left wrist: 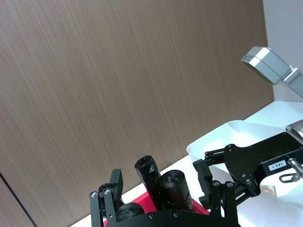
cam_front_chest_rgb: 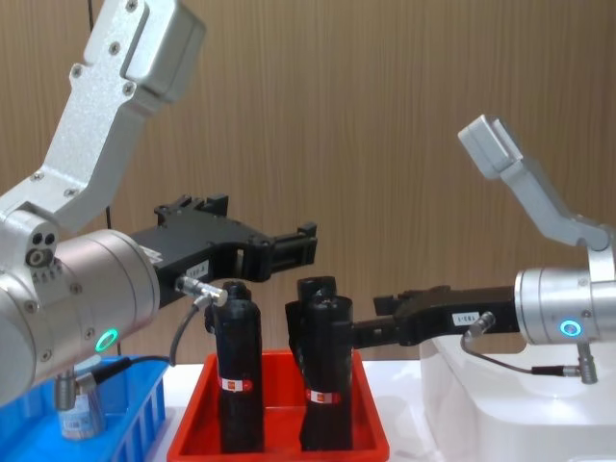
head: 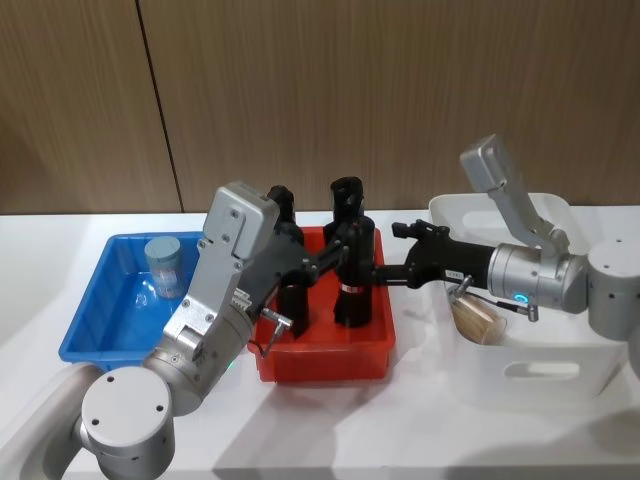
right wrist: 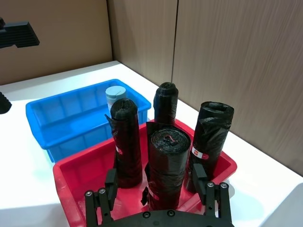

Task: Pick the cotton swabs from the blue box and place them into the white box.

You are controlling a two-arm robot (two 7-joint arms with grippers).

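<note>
blue box (head: 85, 312) on the robot's left holds one cotton swab tub (head: 163, 266), upright near its far wall. a second tub (head: 478, 318) lies inside the white box (head: 530, 397) on the right. between the boxes a red tray (head: 325, 362) carries four black rolls (head: 354, 285). the left gripper (cam_front_chest_rgb: 304, 245) hovers above the tray, fingers apart and empty. the right gripper (head: 390, 262) reaches from over the white box toward the rolls, also spread, holding nothing.

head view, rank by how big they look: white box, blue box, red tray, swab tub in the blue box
1. white box
2. blue box and red tray: about alike, both partly hidden, so not ranked
3. cotton swabs tub, smallest
</note>
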